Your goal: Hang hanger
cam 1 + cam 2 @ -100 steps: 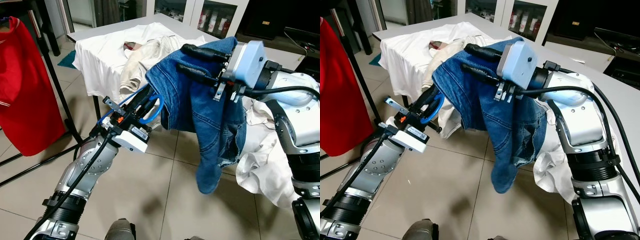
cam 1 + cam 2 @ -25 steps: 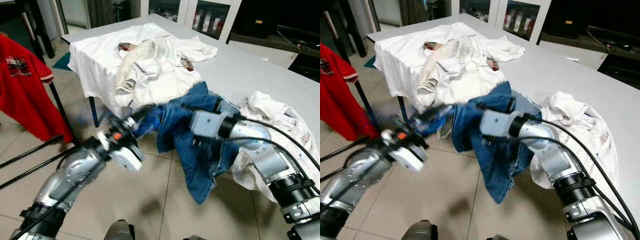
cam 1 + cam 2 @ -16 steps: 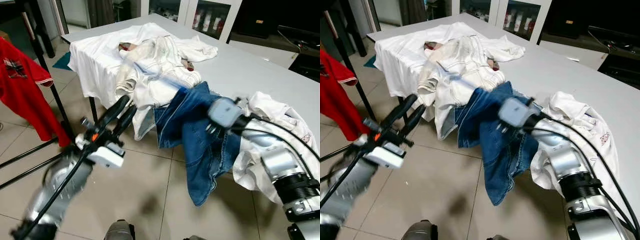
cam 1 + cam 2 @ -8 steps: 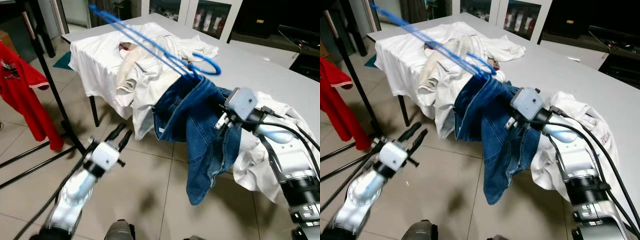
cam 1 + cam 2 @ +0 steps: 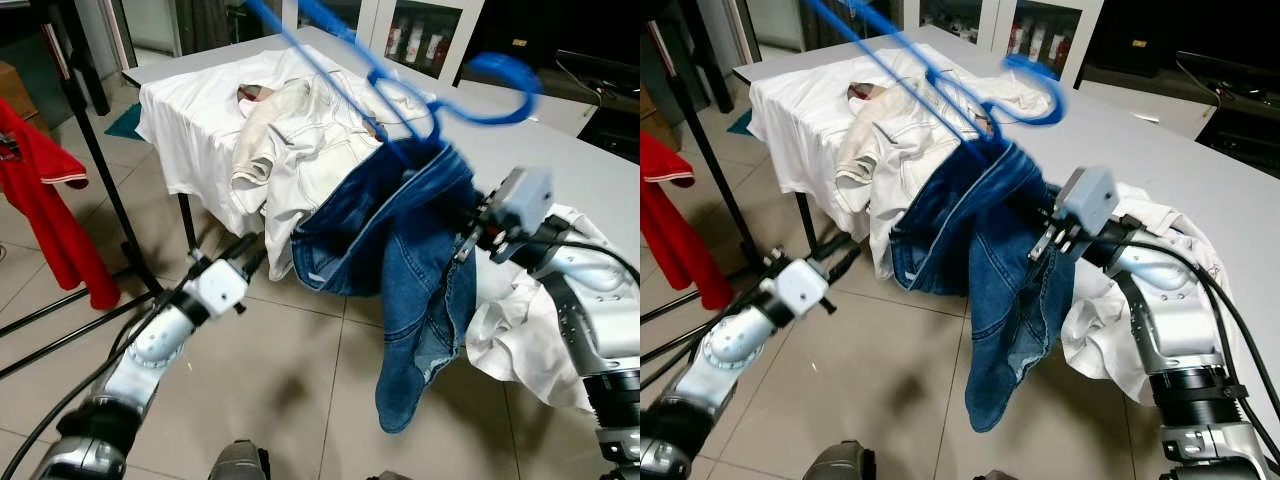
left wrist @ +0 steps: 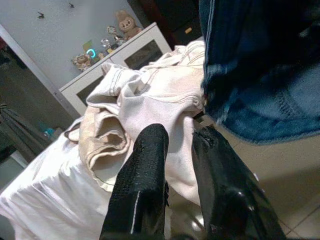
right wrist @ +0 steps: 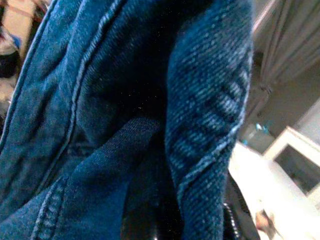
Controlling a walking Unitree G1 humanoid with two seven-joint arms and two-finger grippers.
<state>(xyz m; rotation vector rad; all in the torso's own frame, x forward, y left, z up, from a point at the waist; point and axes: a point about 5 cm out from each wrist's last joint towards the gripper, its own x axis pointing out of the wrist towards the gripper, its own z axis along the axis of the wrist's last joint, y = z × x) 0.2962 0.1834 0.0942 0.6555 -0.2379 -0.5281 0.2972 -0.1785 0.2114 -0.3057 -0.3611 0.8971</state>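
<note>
A blue plastic hanger (image 5: pixel 500 75) is up in the air above the table's near edge, blurred, with its hook to the right. Blue jeans (image 5: pixel 415 250) hang from it, one leg dangling toward the floor. My right gripper (image 5: pixel 470 215) is buried in the denim at the jeans' top, and the right wrist view shows denim (image 7: pixel 100 100) close up. My left gripper (image 5: pixel 248 257) is low beside the table's front, open by a narrow gap and holding nothing. Its fingers (image 6: pixel 145 165) point at cream clothes.
A white table (image 5: pixel 520 150) carries a pile of white and cream clothes (image 5: pixel 300 130), and another white garment (image 5: pixel 520 330) hangs off its near edge. A red shirt (image 5: pixel 40 200) hangs by a black rack pole (image 5: pixel 95 150) at left. Tiled floor lies below.
The hanger with the jeans has swung up and to the right. My left gripper, which held the hanger earlier, has let go and dropped low by the table.
</note>
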